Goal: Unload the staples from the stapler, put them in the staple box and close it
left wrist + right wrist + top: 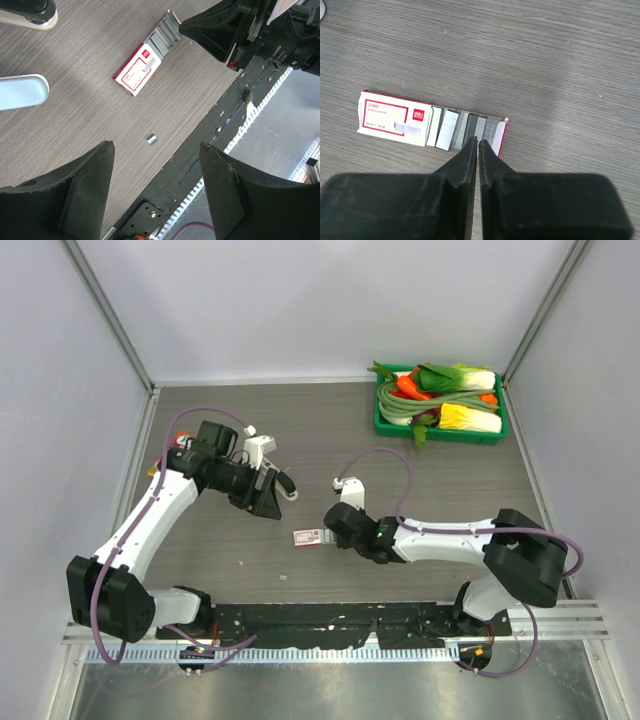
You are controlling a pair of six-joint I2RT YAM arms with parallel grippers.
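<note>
stapler [22,91]: cut off at left edge | staples [449,129]: partly hidden by right hand [478,143] tips

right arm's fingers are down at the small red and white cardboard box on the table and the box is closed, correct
No, the small red and white cardboard box is slid open: its tray sticks out with silvery-grey staple strips lying in it. The right fingers are down at it, tips at the tray. The right wrist view shows this.

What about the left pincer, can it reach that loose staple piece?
Probably yes: the left pincer is open and empty, and the staple piece lies on bare tabletop below it, nothing covering it.
</note>
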